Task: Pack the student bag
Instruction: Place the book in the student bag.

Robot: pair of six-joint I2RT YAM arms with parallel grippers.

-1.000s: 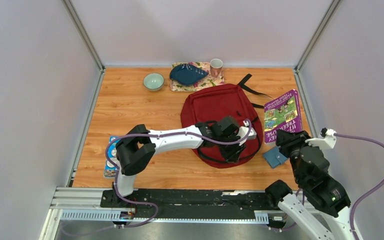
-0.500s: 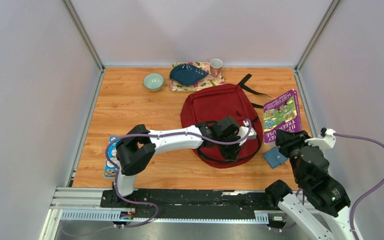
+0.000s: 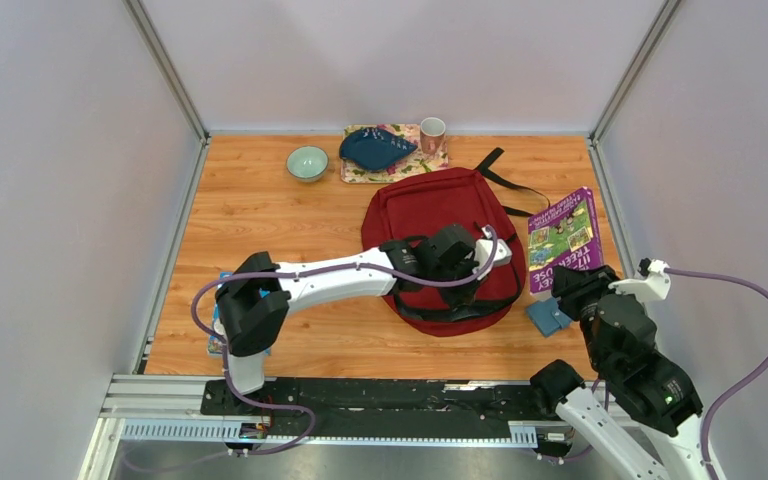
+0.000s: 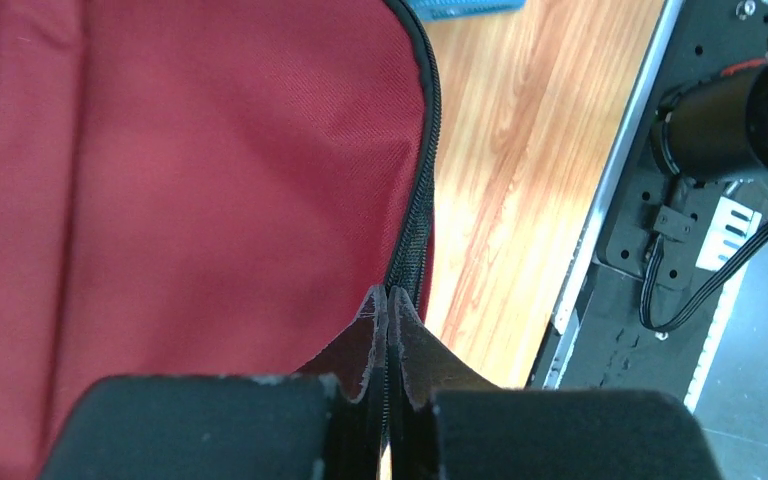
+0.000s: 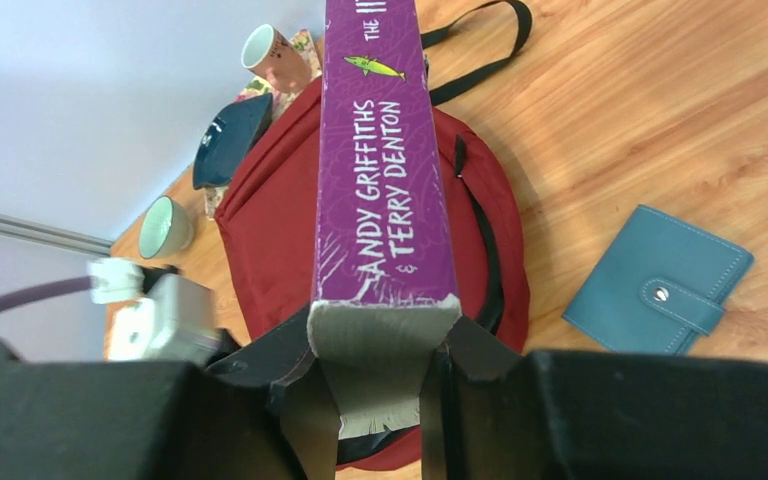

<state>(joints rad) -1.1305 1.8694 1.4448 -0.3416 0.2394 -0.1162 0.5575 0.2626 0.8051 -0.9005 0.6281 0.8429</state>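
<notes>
Beside student bag [image 3: 440,215], book [image 5: 385,170]: Griffiths, Denton

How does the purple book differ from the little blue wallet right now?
The purple book is big; the blue wallet is far smaller. The book is clamped in the right gripper; the wallet lies flat on the table, untouched. The book's spine bears print; the wallet has a snap tab. Both are outside the student bag, to its right.

The student bag [image 3: 430,205] is found at mid tabletop [image 3: 260,215]. To its right a book [image 3: 563,235] is noted, a wallet [image 3: 546,317] before it. Behind the bag, a dish [image 3: 375,148] and cup [image 3: 432,133] are set on a mat [image 3: 360,176], a bowl [image 3: 307,162] to their left.
</notes>
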